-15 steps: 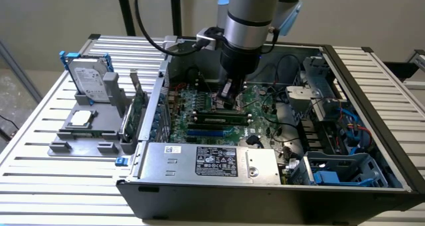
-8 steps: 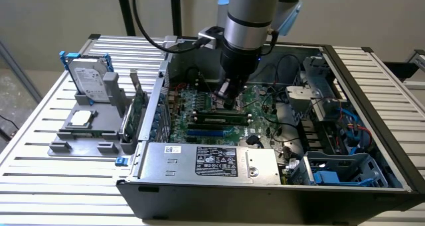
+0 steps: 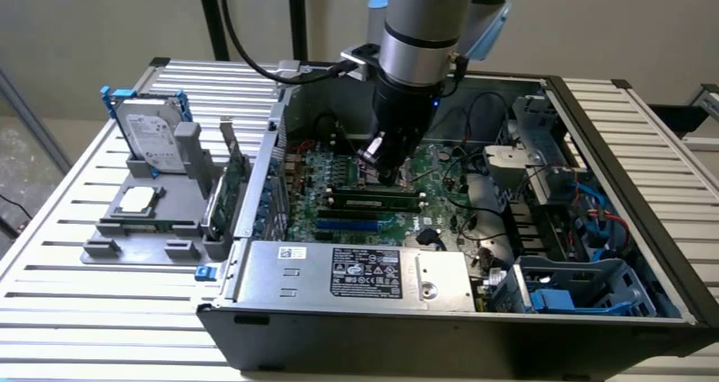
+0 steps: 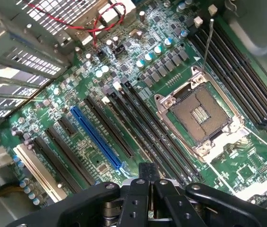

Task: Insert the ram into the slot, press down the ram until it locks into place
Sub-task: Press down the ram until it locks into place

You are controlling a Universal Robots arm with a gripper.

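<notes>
Ram, a long flat green circuit-board stick [image 3: 371, 198] with dark chips, is lying seated in a narrow black plastic memory slot [image 3: 371, 205] on the green motherboard [image 3: 337, 176], just below the black jaws [image 3: 382, 170] in the exterior view. In the wrist view the jaws [image 4: 145, 182] are sitting pressed together, pinching nothing, hovering over empty parallel black slots [image 4: 143, 118] beside the square metal processor socket [image 4: 200, 116] and a bright blue socket [image 4: 95, 137]

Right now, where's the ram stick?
In the exterior view the ram lies seated in a black slot near the middle of the motherboard, just below the gripper and above the blue socket.
</notes>
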